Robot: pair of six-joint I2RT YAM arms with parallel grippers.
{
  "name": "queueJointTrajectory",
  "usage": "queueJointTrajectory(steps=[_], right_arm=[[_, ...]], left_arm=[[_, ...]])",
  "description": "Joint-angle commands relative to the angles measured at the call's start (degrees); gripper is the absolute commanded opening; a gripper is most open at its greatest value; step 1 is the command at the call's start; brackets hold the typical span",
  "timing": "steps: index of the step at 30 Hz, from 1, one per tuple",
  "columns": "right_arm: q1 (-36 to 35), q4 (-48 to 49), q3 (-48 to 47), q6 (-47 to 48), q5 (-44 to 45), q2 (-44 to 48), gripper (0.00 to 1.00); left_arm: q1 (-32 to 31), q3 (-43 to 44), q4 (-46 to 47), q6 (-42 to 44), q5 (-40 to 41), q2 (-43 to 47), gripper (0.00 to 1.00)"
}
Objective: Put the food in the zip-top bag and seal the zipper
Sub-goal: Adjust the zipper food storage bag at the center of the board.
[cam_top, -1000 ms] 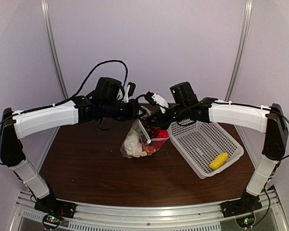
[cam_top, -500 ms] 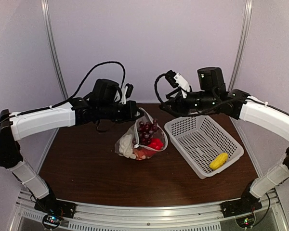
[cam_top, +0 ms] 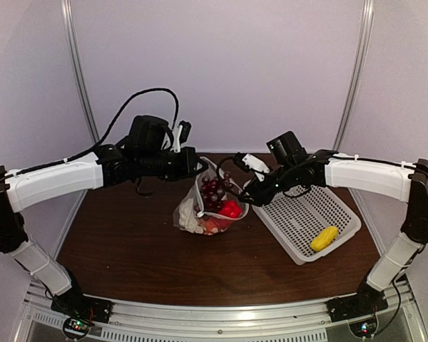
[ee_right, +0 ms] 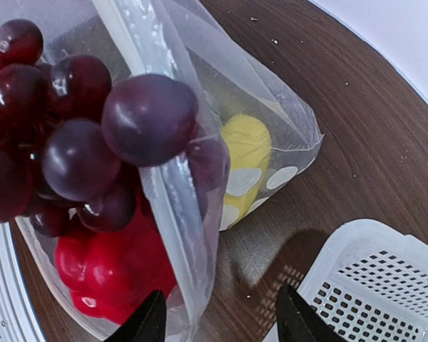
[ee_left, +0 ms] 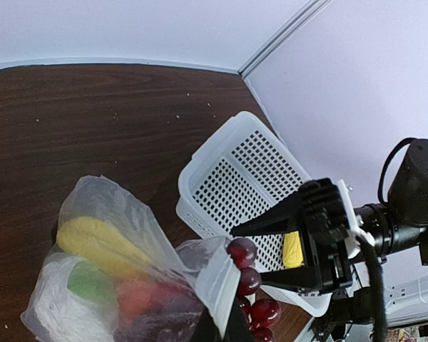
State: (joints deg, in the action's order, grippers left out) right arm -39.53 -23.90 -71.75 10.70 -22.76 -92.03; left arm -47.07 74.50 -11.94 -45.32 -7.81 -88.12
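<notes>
Dark woodgrain table (cam_top: 128,249), floppy dotted zip-top bag (ee_left: 107,203) in clenched left claw (cam_top: 202,164), right claw (ee_right: 221,317) released

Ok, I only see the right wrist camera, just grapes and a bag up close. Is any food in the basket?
Observer: Yes, one yellow piece lies in the white basket, near its front corner in the top view.
Operator: Who's holding the bag up?
Observer: The left gripper is shut on the zip-top bag at its top rim.
Operator: Is the cauliflower inside?
Observer: Yes, the cauliflower sits low in the bag, on its left side in the top view.
</notes>
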Motion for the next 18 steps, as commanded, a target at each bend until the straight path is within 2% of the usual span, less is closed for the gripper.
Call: queueJointTrajectory(steps=[1,3,4,7,10,12,14,18], right_arm=[[0.6,2.4,-2.3,-1.7,-1.0,-3.1,0.32],[1.7,3.3,-3.2,-3.2,-2.7,-3.6,0.04],[2.6,2.7,-4.4,-3.7,-4.5,-3.6,0.0],[4.7,1.3,-8.7,-4.2,-10.7,-0.2,0.0],[4.9,10.3,-4.8,-3.1,-8.3,7.1,0.0],[4.4,10.6,-4.9,-2.0,-9.2,8.2,0.0],[4.3,10.2,-5.6,-2.2,-8.0,6.8,0.0],[5.0,1.7,-12.8,-3.8,-13.5,-0.2,0.0]], left_arm=[[0.5,-0.3,4.5,0.8,0.9,3.1,0.0],[0.5,-0.5,3.8,1.5,1.5,3.5,0.0],[0.5,-0.5,3.3,2.3,2.0,3.6,0.0],[0.5,-1.1,1.7,8.7,3.4,2.4,0.0],[0.9,-2.8,-0.4,14.7,9.8,-2.8,0.0],[1.6,-1.7,-1.1,14.7,8.2,-6.1,0.0],[1.5,-0.3,1.4,14.0,2.6,-7.1,0.0],[1.5,3.0,3.2,9.4,1.1,-4.6,0.0]])
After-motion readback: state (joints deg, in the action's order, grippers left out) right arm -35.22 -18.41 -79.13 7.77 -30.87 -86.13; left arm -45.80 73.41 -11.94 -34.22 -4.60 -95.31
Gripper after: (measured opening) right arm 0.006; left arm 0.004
